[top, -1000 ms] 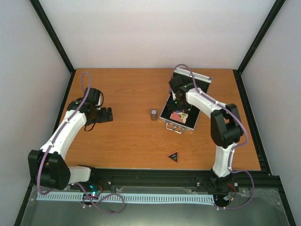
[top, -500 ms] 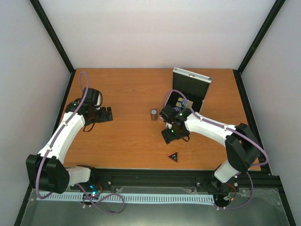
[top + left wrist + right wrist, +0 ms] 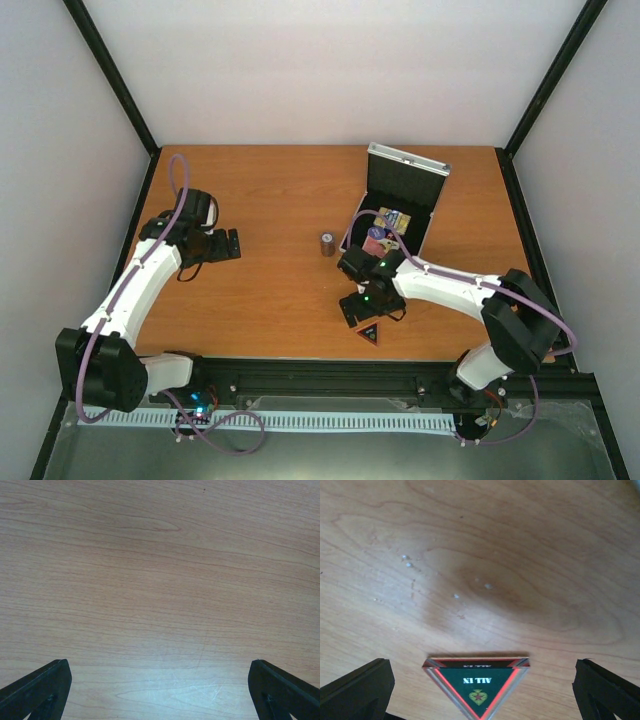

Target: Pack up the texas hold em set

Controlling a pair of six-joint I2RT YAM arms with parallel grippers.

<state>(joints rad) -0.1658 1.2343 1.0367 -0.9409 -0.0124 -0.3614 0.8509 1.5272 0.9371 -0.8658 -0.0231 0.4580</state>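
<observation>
**Wood table, white walls, both grippers wide open**

Your table (image 3: pixel 270 190) is brown wood, with plain white walls around it.

On the left, your left gripper (image 3: pixel 228 243) hangs over bare wood. In its wrist view, its two fingers (image 3: pixel 45 685) are spread far apart and nothing is between them.

In the middle, the dark cylinder (image 3: pixel 327 243) stands up by itself, well apart from both grippers.

A little to the right, your right gripper (image 3: pixel 372 305) is low over the near part of the table. Its fingers (image 3: pixel 360 687) are spread wide too, and it holds nothing. The black triangle (image 3: pixel 369 333) lies flat on the wood just beside it. In the wrist view it sits between the two fingers and touches neither. It has a red edge and the words ALL IN.

Behind that arm sits the silver case (image 3: pixel 405 180), with its lid up and black inside. A blue-and-gold card deck (image 3: pixel 394 220) and a red card deck (image 3: pixel 376 244) lie in it. The arm hides the near part of the case.
</observation>
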